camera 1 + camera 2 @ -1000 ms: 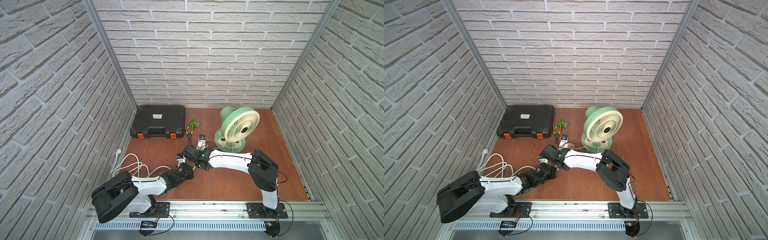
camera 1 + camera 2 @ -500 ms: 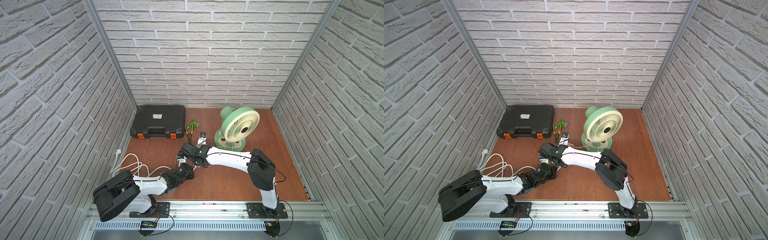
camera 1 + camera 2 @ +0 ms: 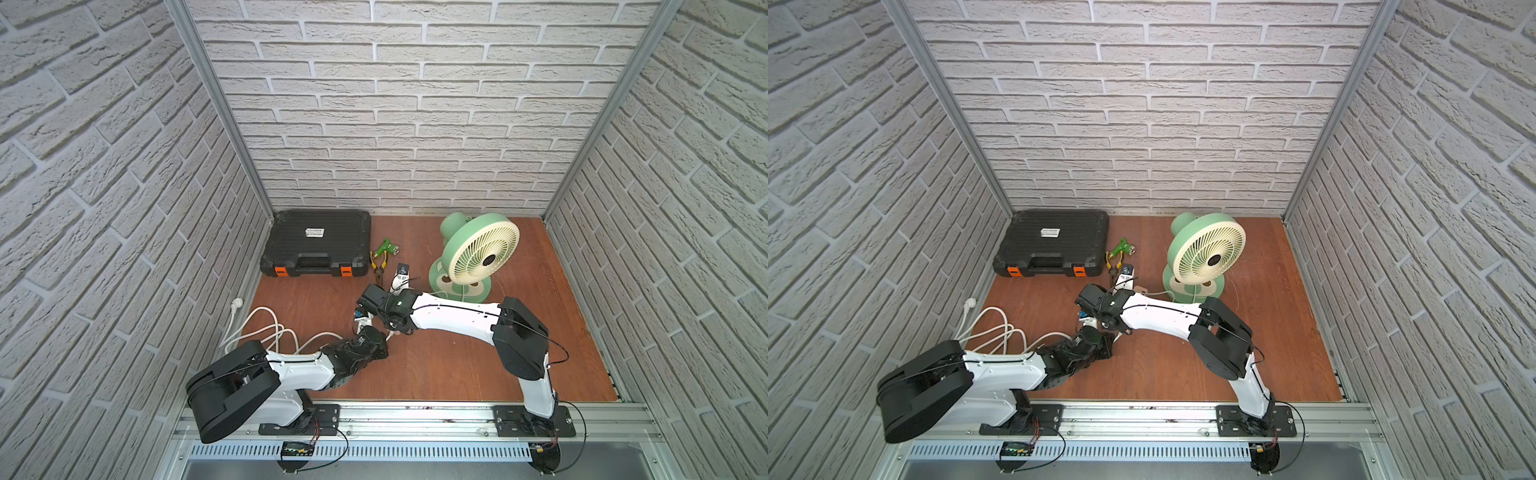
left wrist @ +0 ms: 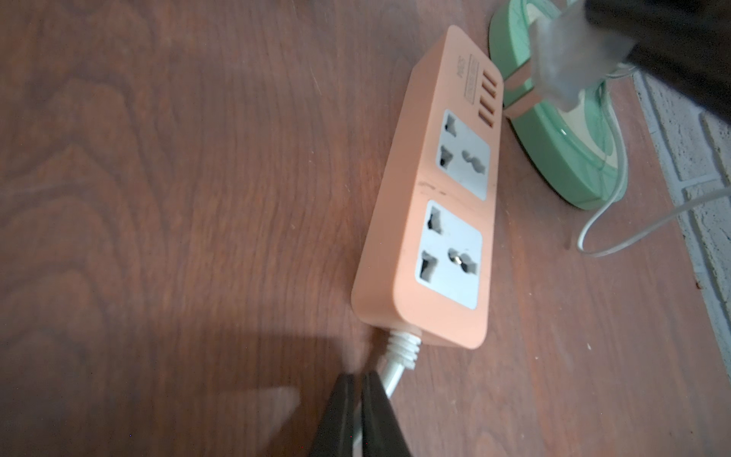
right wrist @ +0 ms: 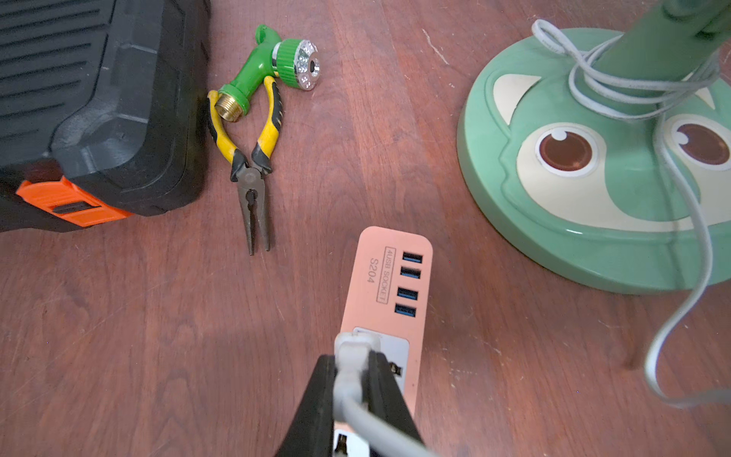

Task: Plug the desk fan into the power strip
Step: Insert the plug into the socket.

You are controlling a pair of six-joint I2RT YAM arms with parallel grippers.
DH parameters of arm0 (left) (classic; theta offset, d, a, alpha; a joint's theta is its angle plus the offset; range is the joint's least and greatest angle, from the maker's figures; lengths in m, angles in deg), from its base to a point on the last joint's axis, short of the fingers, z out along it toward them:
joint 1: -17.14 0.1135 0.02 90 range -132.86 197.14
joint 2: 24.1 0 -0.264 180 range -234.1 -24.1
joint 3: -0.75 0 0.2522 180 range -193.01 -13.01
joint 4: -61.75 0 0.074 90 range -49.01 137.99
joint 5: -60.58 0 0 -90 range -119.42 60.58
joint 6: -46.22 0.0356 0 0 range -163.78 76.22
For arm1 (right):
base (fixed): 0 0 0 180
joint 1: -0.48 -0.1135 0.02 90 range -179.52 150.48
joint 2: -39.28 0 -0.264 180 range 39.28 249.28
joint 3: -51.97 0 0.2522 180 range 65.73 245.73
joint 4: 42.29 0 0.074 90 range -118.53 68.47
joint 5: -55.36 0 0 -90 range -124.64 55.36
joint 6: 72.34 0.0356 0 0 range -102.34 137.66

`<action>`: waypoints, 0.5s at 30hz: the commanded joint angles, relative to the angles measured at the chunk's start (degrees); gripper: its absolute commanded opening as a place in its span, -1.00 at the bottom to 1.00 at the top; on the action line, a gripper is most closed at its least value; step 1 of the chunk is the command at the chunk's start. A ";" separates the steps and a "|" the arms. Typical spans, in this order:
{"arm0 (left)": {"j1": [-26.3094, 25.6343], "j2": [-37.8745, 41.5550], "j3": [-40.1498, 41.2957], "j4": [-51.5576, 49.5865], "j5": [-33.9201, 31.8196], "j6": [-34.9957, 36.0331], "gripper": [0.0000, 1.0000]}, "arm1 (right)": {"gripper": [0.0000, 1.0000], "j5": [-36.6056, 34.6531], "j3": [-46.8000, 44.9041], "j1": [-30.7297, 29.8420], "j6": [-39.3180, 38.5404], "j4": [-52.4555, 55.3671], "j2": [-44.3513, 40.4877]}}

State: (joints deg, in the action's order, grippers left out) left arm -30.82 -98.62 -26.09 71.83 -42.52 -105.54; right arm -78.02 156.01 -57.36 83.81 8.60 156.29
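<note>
1. edging toward the robot's left over the last second, the right gripper point(image 5: 352, 358) has carried the fan's small plug point(image 5: 350, 344) along the power strip point(image 5: 389, 277). its jaws are clamped on the plug body, and the cord point(image 5: 358, 415) trails back between them.
2. the left gripper point(image 4: 358, 378) has not budged. its jaws are pinched together on the strip's thick white cable point(image 4: 397, 360) just behind the strain relief point(image 4: 403, 344), steadying the strip on the table point(image 4: 158, 198).
3. the strip lies flat beside the round base of the desk fan point(image 3: 478, 257), with its usb end nearest the base. both socket faces stand empty in the left wrist view, so the plug is over the strip but not yet in.
4. the left wrist view shows the plug at its upper right, with both prongs in sight and pointing toward the strip. it seems to hang just above the socket next to the usb ports, though contact cannot be confirmed.
5. in both top views the right wrist covers most of the strip.
</note>
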 commanded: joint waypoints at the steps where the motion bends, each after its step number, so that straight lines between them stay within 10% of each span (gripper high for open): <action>1: -0.52 -0.24 0.79 1.33 -0.04 0.67 -0.78 | -0.95 -0.12 2.71 0.77 1.52 3.81 2.28; 15: -0.56 -1.57 1.10 3.01 0.45 0.75 -0.78 | -0.95 1.42 4.02 0.89 3.39 4.82 4.17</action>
State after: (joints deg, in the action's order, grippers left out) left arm -30.82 -99.26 -25.93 72.88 -42.52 -105.38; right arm -76.53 159.18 -56.62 86.48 13.08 160.05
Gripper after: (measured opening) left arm 0.112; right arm 0.183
